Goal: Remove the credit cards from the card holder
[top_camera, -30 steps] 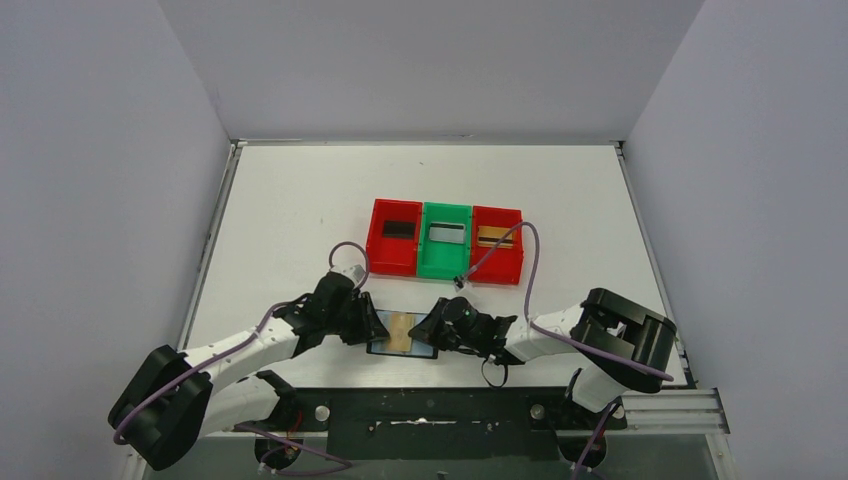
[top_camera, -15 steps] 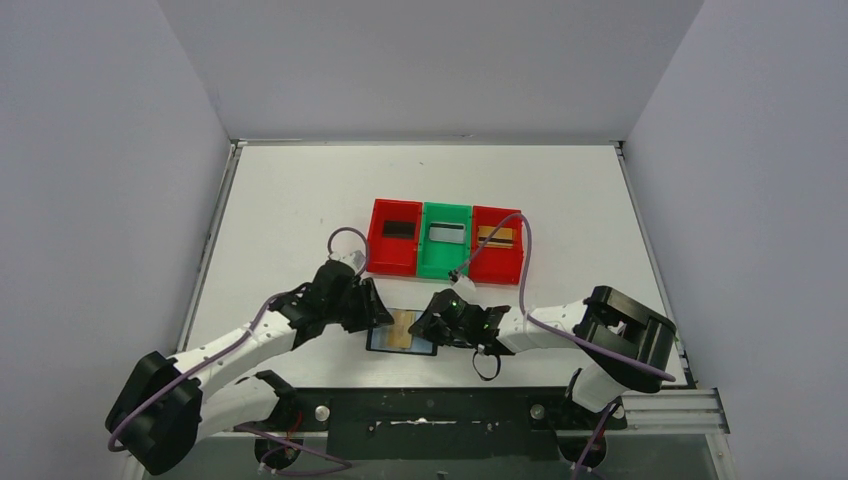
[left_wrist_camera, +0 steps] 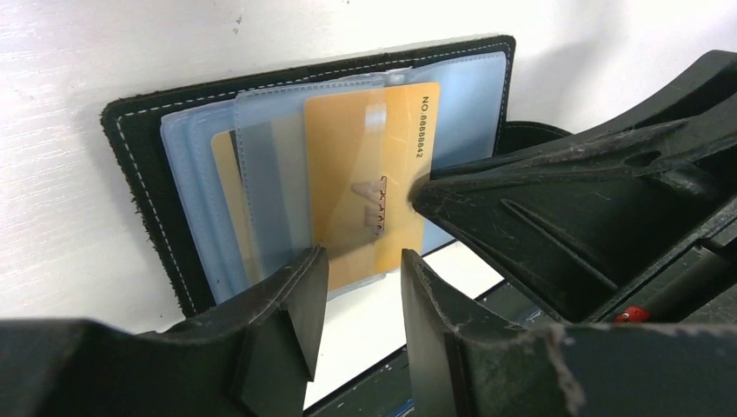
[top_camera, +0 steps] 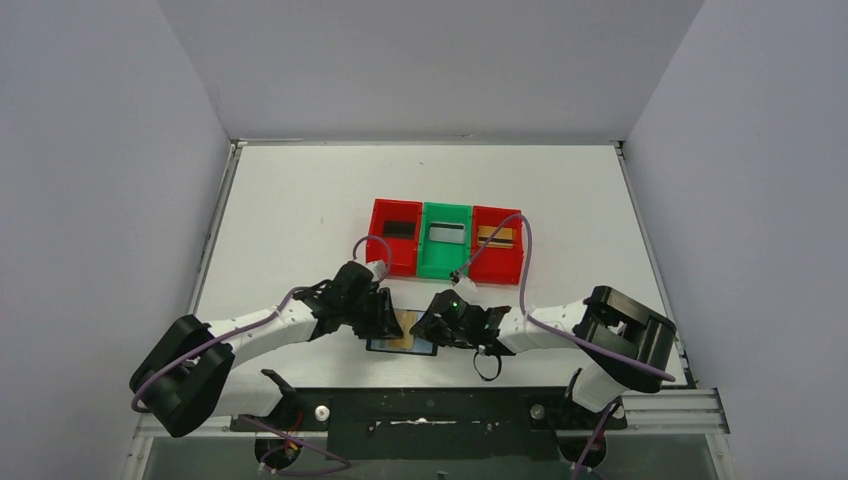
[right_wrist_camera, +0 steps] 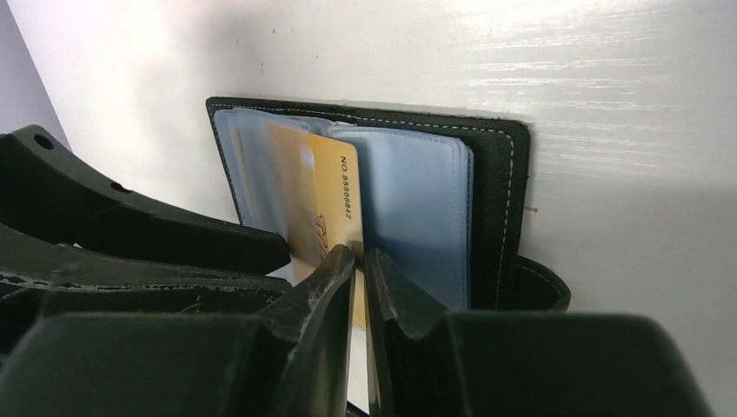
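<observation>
The left claw (left_wrist_camera: 360, 262) is moving in closer than a moment ago with its jaws apart, while the right claw (right_wrist_camera: 359, 254), nearly closed, is pressing down into the open black card holder (left_wrist_camera: 143, 204) lying on the table (left_wrist_camera: 78, 52) between them. The left jaws are now sitting around the end of the gold card (left_wrist_camera: 365, 139), so I think the pull is coming next. The card is showing a number starting "NO.8888".

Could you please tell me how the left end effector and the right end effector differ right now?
The left end effector has its jaws apart; the right end effector has them almost together. The left straddles the gold card's end without clamping it; the right presses at its long edge. Both are black and work over the open card holder.
</observation>
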You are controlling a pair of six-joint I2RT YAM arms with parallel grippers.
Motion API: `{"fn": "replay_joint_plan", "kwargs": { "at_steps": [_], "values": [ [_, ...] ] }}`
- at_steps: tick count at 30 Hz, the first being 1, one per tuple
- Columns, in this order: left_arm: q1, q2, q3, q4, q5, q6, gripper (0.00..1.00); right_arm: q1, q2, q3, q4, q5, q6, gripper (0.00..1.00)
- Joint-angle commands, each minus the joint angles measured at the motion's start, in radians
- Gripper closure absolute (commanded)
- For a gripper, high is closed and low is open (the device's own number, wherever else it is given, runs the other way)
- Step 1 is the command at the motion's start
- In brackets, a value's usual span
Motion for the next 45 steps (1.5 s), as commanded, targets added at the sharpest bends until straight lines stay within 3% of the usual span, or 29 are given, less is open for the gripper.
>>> {"fn": "replay_joint_plan", "kwargs": {
  "at_steps": [1,11,16,23,41,45],
  "values": [
    [-0.013,0.016,0.016,-0.011,-0.070,-0.004,0.65,-0.004,-0.015,-0.018,0.047,0.019,-0.008,0.87],
    [-0.015,-0.018,-0.026,-0.046,-0.136,-0.015,0.69,-0.020,-0.019,-0.118,0.304,-0.032,0.022,0.74],
    [-0.015,-0.027,-0.028,-0.054,-0.137,-0.014,0.69,-0.022,-0.016,-0.150,0.364,-0.030,0.037,0.74],
    [-0.015,-0.038,-0.031,-0.052,-0.136,-0.019,0.69,-0.026,-0.011,-0.201,0.491,-0.044,0.039,0.81],
    [-0.015,-0.029,-0.035,-0.037,-0.123,-0.021,0.69,-0.031,0.008,-0.140,0.347,-0.026,0.036,0.77],
    [-0.015,-0.028,-0.037,-0.036,-0.120,-0.021,0.69,-0.032,0.040,-0.133,0.400,-0.054,0.030,0.76]
  ]
}}
